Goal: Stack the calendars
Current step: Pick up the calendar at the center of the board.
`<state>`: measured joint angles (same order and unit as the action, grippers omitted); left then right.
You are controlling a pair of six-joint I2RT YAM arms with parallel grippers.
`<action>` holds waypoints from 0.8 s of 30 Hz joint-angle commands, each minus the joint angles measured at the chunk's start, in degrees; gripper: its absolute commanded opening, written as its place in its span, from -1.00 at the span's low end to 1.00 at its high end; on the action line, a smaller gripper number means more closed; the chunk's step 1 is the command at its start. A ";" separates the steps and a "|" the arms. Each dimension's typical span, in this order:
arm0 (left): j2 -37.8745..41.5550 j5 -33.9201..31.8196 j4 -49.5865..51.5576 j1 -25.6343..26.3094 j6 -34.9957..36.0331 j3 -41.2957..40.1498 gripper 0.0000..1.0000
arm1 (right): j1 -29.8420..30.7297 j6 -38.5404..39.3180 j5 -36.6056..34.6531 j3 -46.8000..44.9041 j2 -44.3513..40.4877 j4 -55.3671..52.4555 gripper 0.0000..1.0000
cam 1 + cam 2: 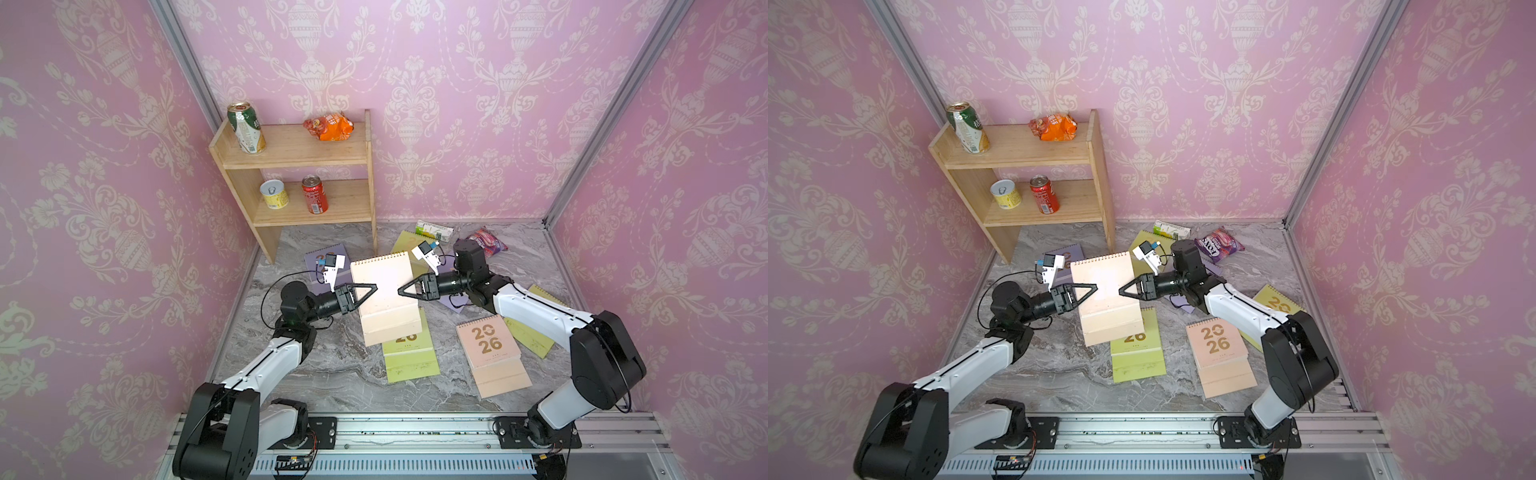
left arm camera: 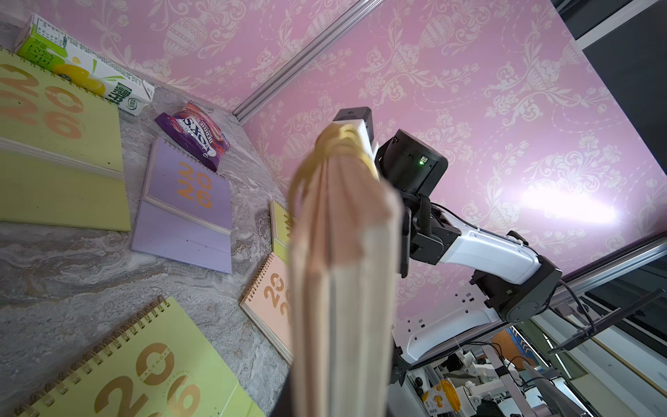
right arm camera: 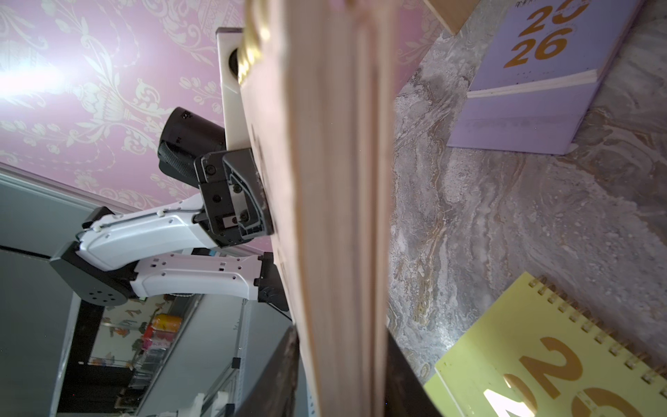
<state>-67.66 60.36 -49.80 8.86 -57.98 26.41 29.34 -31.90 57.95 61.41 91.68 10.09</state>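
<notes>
Fingers of left gripper pinch one edge of peach calendar, right gripper closing on opposite edge; spiral end toward back wall, long axis front-to-back.

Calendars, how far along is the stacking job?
Done: no stack yet. In hand: a peach calendar, lifted off the table, gripped by the left gripper, with the right gripper closing on the opposite edge. Left: the rest lie scattered flat, including a yellow-green calendar, a lilac calendar and a second peach calendar.

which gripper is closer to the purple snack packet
Right. The right gripper is at the edge of the raised peach calendar nearest the purple snack packet; the left gripper holds the opposite edge, farther away.
</notes>
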 commanded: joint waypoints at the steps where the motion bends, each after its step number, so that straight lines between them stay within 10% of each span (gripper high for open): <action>1: -0.01 2.09 -4.43 0.54 -1.33 0.17 -1.00 | 0.89 -0.66 0.36 2.00 1.25 0.64 -0.58; 8: -0.13 2.05 -3.58 0.80 -0.63 0.29 -1.00 | 1.51 -0.97 -0.08 2.08 1.50 0.42 -1.00; 17: 2.25 -0.81 4.57 0.72 4.67 0.71 0.87 | -2.26 -0.14 -2.35 -1.85 -2.65 -2.79 -1.00; 24: 6.83 -8.91 22.97 0.80 15.60 3.15 0.98 | -4.41 2.81 -3.39 -4.65 -6.98 -9.66 -1.00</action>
<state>-63.55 56.60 -36.32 9.34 -50.19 26.59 25.76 -31.24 57.10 57.82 87.74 4.38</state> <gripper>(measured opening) 0.992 0.128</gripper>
